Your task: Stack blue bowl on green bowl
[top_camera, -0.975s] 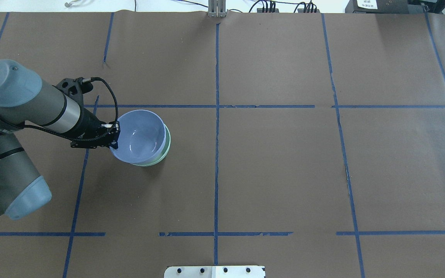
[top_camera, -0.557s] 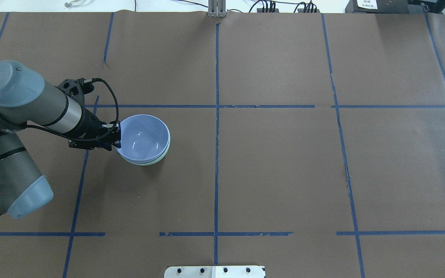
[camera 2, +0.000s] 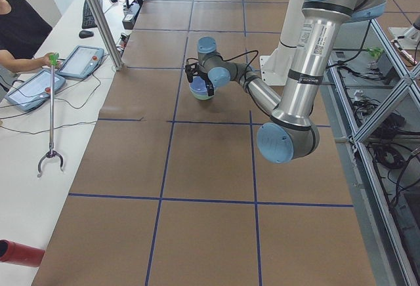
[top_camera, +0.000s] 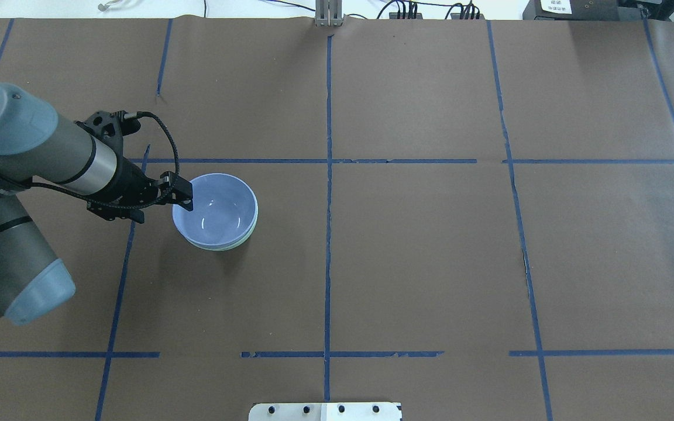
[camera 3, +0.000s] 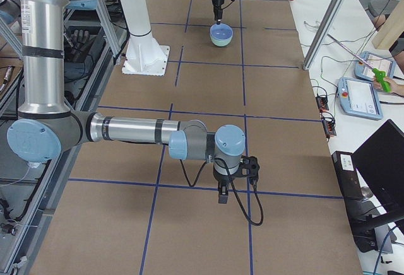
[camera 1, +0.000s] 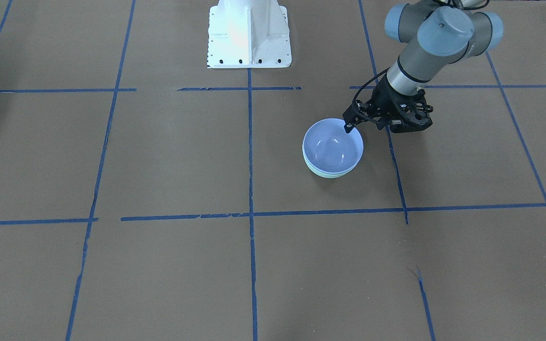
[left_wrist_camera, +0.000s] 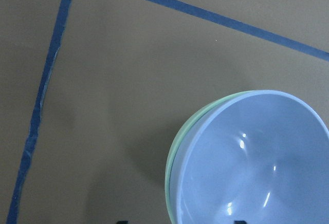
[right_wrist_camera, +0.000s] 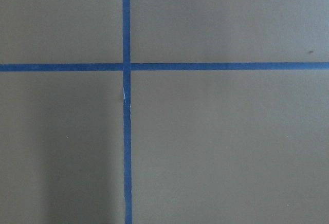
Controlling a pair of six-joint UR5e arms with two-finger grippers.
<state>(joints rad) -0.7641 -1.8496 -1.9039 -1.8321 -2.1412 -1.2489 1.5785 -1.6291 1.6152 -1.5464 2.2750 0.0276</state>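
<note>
The blue bowl [top_camera: 215, 209] sits nested inside the green bowl [top_camera: 245, 240], of which only a thin mint rim shows below and to the right. In the front-facing view the blue bowl [camera 1: 332, 146] rests in the green bowl [camera 1: 329, 174] in the same way. My left gripper [top_camera: 180, 197] hovers open over the blue bowl's left rim and holds nothing. In the left wrist view the blue bowl [left_wrist_camera: 257, 162] and green rim [left_wrist_camera: 176, 149] lie below, clear of the jaws. My right gripper [camera 3: 221, 194] hangs low over bare table far from the bowls; it is open and holds nothing.
Brown paper with blue tape lines [top_camera: 328, 175] covers the table. The robot's white base [camera 1: 249, 33] stands at the near edge. Operators' tablets [camera 2: 26, 89] and a grabber stick [camera 2: 51, 115] lie on the side bench beyond the table's far side.
The blue bowl has come down and settled into the green bowl. My left gripper has let go of its rim, opened and lifted slightly up and back to the left.
</note>
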